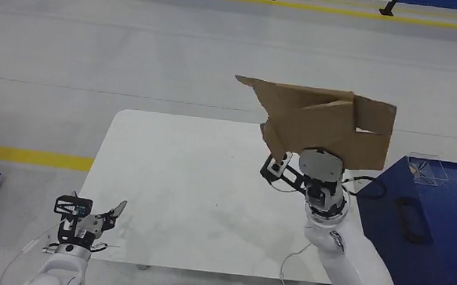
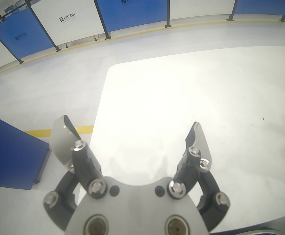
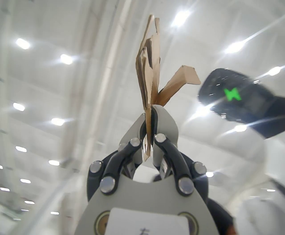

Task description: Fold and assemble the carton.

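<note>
Right hand pinches carton (creased brown cardboard) | left hand agape

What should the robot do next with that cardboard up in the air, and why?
Probably lower the carton toward the middle of the table: the right hand pinches it, unassembled, high in the air, while the open left hand sits far off at the table's corner, empty.

Plain brown carton, upper right. White table, centre. Pale grey floor with yellow stripes. Blue bin, right edge. Silver-and-black left gripper, same on right gripper.
</note>
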Robot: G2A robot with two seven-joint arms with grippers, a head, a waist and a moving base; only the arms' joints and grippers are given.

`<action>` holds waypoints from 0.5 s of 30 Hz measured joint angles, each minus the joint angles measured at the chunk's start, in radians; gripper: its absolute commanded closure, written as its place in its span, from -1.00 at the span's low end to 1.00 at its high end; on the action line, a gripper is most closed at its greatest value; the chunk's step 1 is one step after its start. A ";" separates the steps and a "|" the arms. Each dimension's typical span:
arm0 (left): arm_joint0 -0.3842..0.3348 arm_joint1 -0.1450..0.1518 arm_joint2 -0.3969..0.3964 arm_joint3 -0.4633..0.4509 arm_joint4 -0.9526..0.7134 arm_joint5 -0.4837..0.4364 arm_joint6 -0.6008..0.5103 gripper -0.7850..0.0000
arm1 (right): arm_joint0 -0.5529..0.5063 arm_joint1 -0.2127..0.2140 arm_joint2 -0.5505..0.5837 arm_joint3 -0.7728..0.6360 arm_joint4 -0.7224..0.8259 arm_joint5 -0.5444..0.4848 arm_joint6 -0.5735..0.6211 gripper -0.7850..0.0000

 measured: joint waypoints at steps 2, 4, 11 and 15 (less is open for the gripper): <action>0.000 0.000 0.000 0.000 0.000 0.000 0.000 -1.00 | 0.015 0.002 0.054 0.022 -0.205 -0.160 0.125 1.00; 0.000 0.000 0.000 0.000 0.000 0.000 0.000 -1.00 | 0.032 0.005 0.107 0.034 -0.339 -0.298 0.189 1.00; 0.000 0.000 0.000 0.000 0.000 0.000 0.000 -1.00 | 0.032 0.020 0.314 -0.011 -0.918 -0.923 0.256 1.00; 0.000 0.000 0.000 0.000 0.000 0.000 0.000 -1.00 | -0.043 0.025 0.329 -0.148 -1.296 -1.142 0.059 1.00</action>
